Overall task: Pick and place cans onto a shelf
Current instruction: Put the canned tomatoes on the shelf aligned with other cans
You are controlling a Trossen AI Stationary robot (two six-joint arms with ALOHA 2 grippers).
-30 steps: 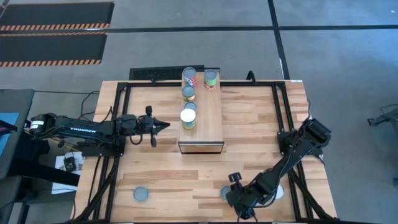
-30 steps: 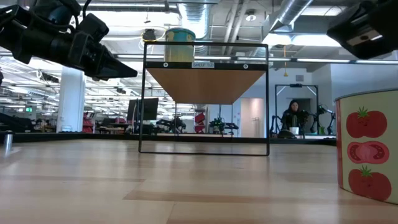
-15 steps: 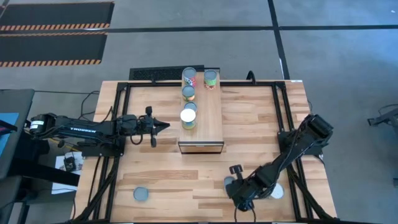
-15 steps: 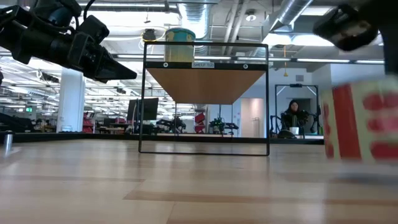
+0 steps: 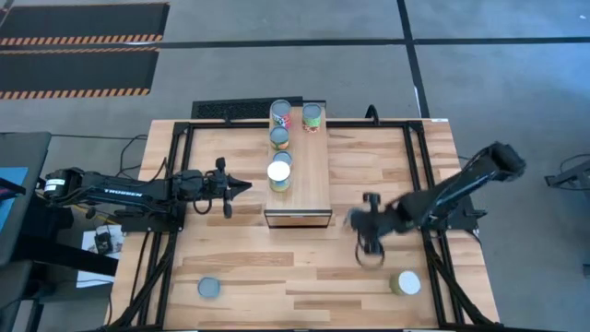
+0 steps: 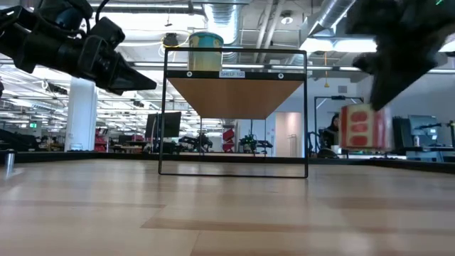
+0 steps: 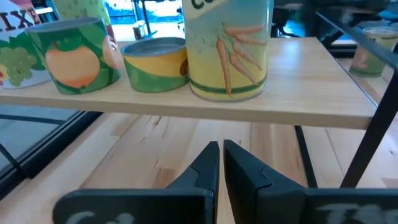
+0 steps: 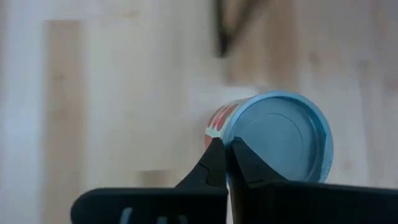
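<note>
My right gripper [image 5: 370, 242] is shut on a red-and-white can [image 6: 362, 127] with a grey top [image 8: 283, 134] and holds it above the table, near and right of the shelf [image 5: 309, 189]. Several cans stand on the shelf top: a white-topped one [image 5: 279, 171], a green one [image 5: 279, 137], and two at the far end [image 5: 280, 112] [image 5: 312, 114]. My left gripper [image 5: 242, 187] is shut and empty, level, left of the shelf and pointing at it [image 7: 221, 149]. A grey-topped can [image 5: 210, 289] and a white-topped can [image 5: 405, 282] stand on the table near its front. My right gripper pinches the red-and-white can at the rim of its grey top [image 8: 227, 138], one finger [image 8: 213, 158] on the label side and one [image 8: 247, 163] over the lid. The fingers come from above. The can hangs below them, lifted clear of the table.
A black metal frame [image 5: 189, 166] runs along the table's sides and back. The shelf stands on thin black legs [image 6: 306, 114] with open space under it. In the low view a person [image 6: 333, 131] sits in the room far behind.
My right gripper has gone up and toward the table's far edge, nearer the shelf, carrying the red-and-white can. The can stood on the table near the front edge and is now lifted clear.
</note>
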